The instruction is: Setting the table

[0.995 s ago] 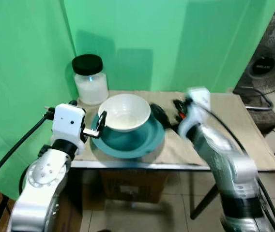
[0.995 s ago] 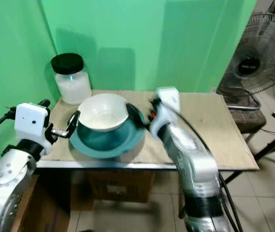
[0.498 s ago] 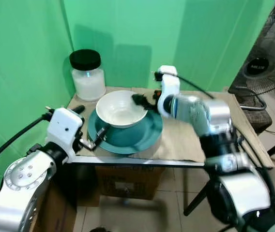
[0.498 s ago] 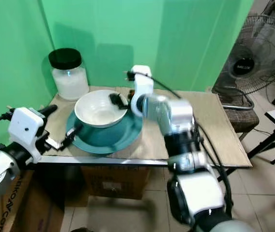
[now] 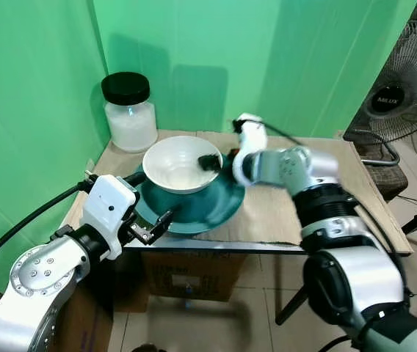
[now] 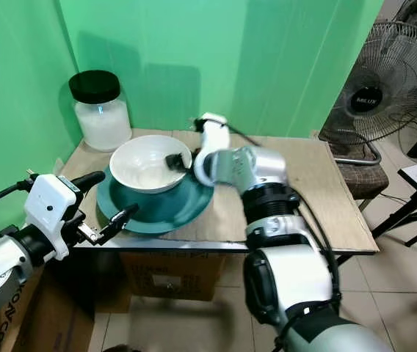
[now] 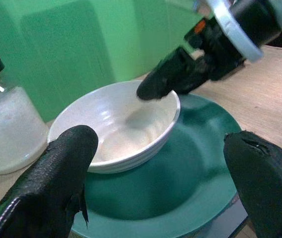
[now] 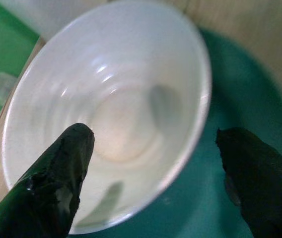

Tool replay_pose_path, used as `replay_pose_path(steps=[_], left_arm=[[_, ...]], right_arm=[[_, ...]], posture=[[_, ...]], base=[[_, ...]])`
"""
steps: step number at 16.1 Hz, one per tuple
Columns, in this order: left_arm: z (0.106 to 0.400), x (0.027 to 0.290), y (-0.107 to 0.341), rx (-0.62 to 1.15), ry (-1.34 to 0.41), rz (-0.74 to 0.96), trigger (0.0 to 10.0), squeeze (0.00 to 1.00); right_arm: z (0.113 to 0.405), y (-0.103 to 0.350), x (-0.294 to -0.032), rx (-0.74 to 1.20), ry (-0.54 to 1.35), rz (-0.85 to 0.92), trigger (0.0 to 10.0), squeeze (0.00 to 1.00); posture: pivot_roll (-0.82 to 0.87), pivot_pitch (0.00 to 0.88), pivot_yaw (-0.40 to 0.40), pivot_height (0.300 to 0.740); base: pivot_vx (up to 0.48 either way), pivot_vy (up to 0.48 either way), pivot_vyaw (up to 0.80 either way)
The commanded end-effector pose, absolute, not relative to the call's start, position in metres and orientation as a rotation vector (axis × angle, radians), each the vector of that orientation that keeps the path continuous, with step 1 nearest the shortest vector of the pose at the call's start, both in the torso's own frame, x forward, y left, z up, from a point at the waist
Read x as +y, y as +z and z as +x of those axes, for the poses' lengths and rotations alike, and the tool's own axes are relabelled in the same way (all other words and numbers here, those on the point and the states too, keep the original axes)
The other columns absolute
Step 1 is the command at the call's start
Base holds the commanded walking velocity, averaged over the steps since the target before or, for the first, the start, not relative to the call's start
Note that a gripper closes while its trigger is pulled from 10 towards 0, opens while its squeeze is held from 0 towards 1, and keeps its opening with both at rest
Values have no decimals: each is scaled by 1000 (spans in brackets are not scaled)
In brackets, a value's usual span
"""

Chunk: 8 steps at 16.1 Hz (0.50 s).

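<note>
Two arms: both silver, bent inward over the worktop (image 5: 318, 198).
Right gripper (image 6: 181, 161): reaches across from the right, fingers apart, straddling the bowl's right rim, one tip inside and one outside over the plate.
Left gripper (image 5: 152, 207): at the near left worktop edge, fingers apart, just beside the plate's rim.
Bowl (image 5: 179, 164): one, white, round, glossy, faintly ribbed inside, sitting on the plate.
Plate (image 5: 216, 205): one, teal, round, shallow, smooth.
Jar (image 5: 129, 112): one, clear glass, black lid, white contents, back left corner.
Fan (image 6: 383, 73): one, wire-caged, far right.
</note>
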<state>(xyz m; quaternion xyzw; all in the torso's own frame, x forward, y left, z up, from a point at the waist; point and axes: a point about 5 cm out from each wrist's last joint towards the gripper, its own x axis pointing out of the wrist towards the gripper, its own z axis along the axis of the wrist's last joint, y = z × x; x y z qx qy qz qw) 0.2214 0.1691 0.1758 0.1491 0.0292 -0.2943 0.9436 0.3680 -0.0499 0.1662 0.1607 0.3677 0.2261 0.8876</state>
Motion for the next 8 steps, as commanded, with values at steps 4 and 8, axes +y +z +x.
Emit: replay_pose_path(steps=[4,8], left_arm=[[221,163,178,54,-640,311,10000,0],[222,162,178,52,-642,311,10000,0]], right_arm=[[369,160,-43,779,430,331,980,0],[367,156,-36,799,397,427,0,0]], posture=[[-1,16,-49,740],[5,19,-47,740]], base=[[0,0,0],[0,0,0]])
